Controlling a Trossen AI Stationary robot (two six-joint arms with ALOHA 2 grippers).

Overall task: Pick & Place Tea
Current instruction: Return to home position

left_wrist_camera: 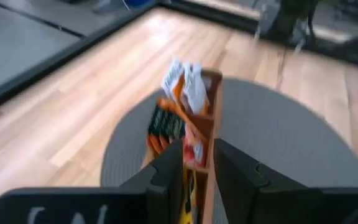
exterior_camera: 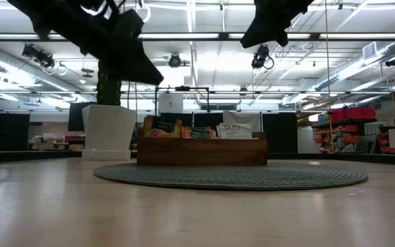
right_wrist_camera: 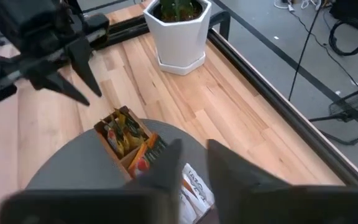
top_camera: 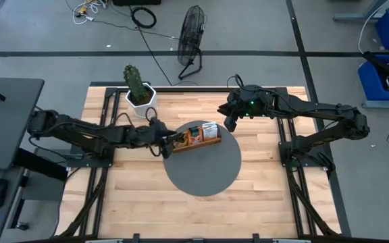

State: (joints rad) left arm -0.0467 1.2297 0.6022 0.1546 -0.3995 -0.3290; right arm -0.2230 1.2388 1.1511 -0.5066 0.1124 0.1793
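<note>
Sachets (top_camera: 194, 134) of flat paper fill wooden tray (exterior_camera: 201, 151) on round woven mat (top_camera: 201, 172).

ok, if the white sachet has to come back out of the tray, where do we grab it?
Top edge of the white sachet, from straight above: it stands upright in the wooden tray, only its upper part clear of the wall. Right pincer hovers nearest.

One white sachet (exterior_camera: 236, 130) standing in the tray (exterior_camera: 201, 152) reads "TAZO"; print on the other sachets cannot be read
</note>
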